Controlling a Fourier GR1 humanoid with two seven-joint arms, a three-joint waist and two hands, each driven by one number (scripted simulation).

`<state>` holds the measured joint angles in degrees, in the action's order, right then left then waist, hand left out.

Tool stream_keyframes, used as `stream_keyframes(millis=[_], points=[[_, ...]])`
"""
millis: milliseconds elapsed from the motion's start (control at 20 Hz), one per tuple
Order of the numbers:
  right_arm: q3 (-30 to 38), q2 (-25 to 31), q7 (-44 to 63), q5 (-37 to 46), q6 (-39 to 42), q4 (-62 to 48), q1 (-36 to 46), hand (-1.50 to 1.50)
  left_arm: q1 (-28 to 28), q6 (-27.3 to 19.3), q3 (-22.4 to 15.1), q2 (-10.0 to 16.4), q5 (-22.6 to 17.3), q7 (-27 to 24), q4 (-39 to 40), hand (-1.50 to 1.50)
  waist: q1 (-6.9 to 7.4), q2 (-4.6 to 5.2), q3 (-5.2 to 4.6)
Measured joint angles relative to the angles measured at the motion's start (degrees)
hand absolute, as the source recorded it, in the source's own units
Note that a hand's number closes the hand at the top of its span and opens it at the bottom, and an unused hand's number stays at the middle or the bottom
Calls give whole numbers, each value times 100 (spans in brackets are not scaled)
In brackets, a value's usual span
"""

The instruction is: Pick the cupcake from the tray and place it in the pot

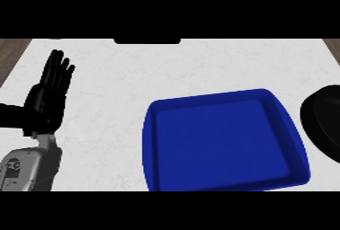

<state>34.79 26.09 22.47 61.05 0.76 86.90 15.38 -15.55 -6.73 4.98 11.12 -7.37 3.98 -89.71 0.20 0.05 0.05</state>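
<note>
The left robot hand is held open at nine o'clock, nothing grasped. The blue tray is set at four, the black pot cut off at three; the desk is left bare toward twelve. The cupcake cannot be seen.

The pot barely makes it in: only a dark curved slice of its left side shows, the rest is gone past the right edge, and its inside can't be made out. The tray gets clipped too, its near rim and near-left corner lost at the lower edge. Up top, a flat dark shape pokes in at the far edge of the desk, with too little showing to say what it is. The left forearm, below the left hand, is cut off at the lower-left corner.
</note>
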Motion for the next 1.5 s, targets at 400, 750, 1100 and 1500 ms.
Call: stream_keyframes(millis=[400, 750, 1100, 1500], points=[[287, -27, -666, -1049, 121, -1274, 275, -150, 45, 94, 82, 58, -52, 48, -73, 0, 9, 2, -1], [504, -79, -1489, -1861, -279, -1307, 449, -150, 14, 76, 65, -26, 19, -57, 39, 0, -28, -9, -2], [1128, -266, -1135, -2799, -502, -848, 653, -150, -7, 74, 104, -29, 46, -91, 120, 0, -57, -17, -6], [2082, -197, -1593, -4132, -421, -375, -26, -150, 91, 98, 137, -6, 35, 26, -73, 0, -75, -21, -5]])
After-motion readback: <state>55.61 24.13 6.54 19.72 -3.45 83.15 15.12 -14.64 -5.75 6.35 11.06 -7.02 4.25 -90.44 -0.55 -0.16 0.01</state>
